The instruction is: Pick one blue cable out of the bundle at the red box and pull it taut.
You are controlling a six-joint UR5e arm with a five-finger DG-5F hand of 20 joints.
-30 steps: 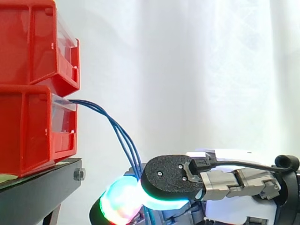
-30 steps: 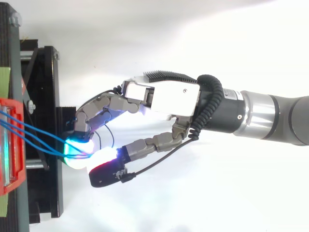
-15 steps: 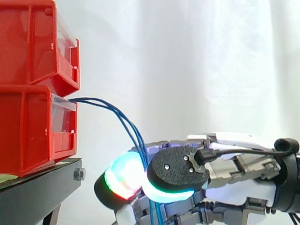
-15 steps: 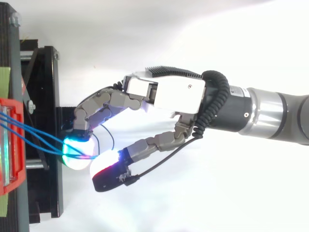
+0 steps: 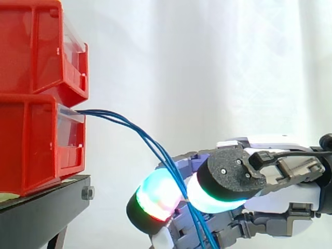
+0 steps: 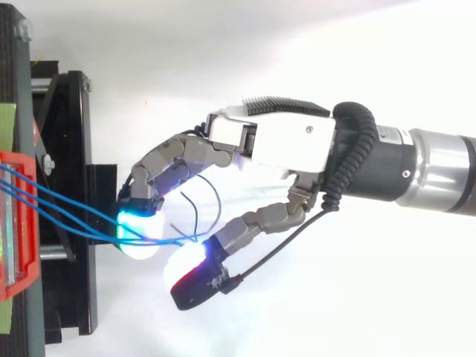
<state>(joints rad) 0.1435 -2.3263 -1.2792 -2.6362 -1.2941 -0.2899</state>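
- The cables (image 5: 104, 113), three thin blue strands, leave the front of the lower red box (image 5: 31, 145) and sag down and away from it into the hand (image 6: 282, 145).
- The hand's fingers are curled round all three strands, which run between a glowing pad (image 5: 158, 194) and the thumb. How firmly they are pinched I cannot tell.
- I judge them light, limp and smooth-jacketed. They will bend anywhere, slide through a loose pinch and drag their neighbours along.
- The best hold is probably a pad-to-thumb pinch on one strand, partway out from the box where the strands lie apart, then a pull straight away from the box.
- The curve shows slack, so none is taut yet.
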